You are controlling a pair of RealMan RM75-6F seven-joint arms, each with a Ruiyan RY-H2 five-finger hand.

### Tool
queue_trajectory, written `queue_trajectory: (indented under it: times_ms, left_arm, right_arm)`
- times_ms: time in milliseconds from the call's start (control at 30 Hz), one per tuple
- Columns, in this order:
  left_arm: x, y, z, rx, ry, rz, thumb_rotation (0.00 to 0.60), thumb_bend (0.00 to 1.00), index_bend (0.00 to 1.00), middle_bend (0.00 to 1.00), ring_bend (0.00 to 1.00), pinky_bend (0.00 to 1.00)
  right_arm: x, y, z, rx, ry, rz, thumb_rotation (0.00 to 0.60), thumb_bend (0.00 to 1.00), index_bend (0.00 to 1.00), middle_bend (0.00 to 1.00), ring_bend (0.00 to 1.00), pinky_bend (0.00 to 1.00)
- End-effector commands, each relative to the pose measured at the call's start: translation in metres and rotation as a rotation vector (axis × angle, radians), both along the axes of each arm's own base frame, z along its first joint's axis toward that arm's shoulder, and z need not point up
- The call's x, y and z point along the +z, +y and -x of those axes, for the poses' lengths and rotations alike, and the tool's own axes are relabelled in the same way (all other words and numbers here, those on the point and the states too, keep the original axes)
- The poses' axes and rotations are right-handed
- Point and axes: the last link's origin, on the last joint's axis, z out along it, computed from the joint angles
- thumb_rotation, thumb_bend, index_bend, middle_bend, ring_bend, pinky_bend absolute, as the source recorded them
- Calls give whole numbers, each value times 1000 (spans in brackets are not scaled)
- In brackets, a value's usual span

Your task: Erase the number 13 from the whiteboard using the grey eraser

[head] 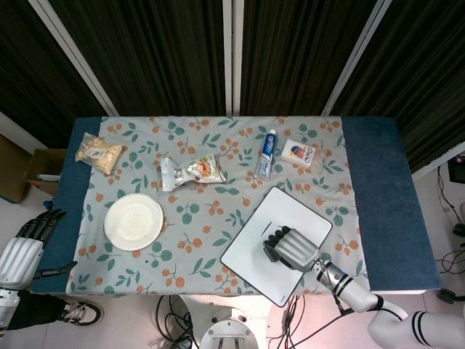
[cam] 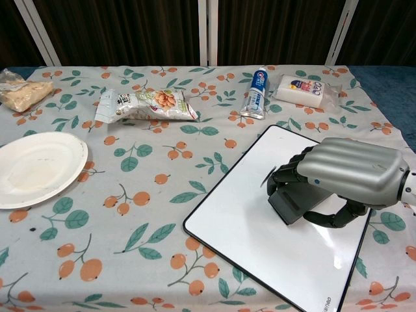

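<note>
The whiteboard [cam: 247, 240] [head: 251, 251] lies tilted on the flowered cloth at the front right. My right hand [cam: 341, 175] [head: 294, 247] grips the grey eraser [cam: 292, 203] and presses it flat on the board. A short black stroke [cam: 268, 175] [head: 267, 227] of the number shows just left of the fingers; the rest of the writing is hidden under the hand or wiped. My left hand [head: 25, 243] hangs open off the table's left edge, holding nothing, seen only in the head view.
A white paper plate [cam: 36, 168] sits at the left. A snack packet [cam: 146, 104], toothpaste tube [cam: 257, 92] and a wrapped white pack [cam: 302, 91] lie along the far side. A bag of crumbs [cam: 19, 91] is at the far left corner.
</note>
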Motion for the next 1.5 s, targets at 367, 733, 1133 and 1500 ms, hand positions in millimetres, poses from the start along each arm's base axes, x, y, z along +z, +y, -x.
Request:
queue_trajectory:
  times_ms: [367, 733, 1133, 1500]
  left_arm:
    - [3, 0, 3, -1, -7, -11, 439, 59, 95, 93, 79, 188]
    - [4, 0, 5, 1, -6, -14, 438, 59, 95, 93, 79, 188]
    - [7, -1, 6, 8, -4, -19, 434, 59, 95, 93, 79, 188]
    - [6, -3, 5, 5, -1, -12, 438, 60, 95, 93, 79, 188]
  right_arm:
    - [-20, -5, -5, 34, -9, 39, 600, 463, 858, 666, 535, 620]
    - [-40, -29, -20, 30, -58, 114, 600, 464, 869, 673, 536, 613]
    - [-57, -58, -35, -10, -71, 161, 600, 464, 870, 673, 536, 612]
    - [-29, -36, -9, 6, -29, 122, 600, 464, 870, 676, 536, 612]
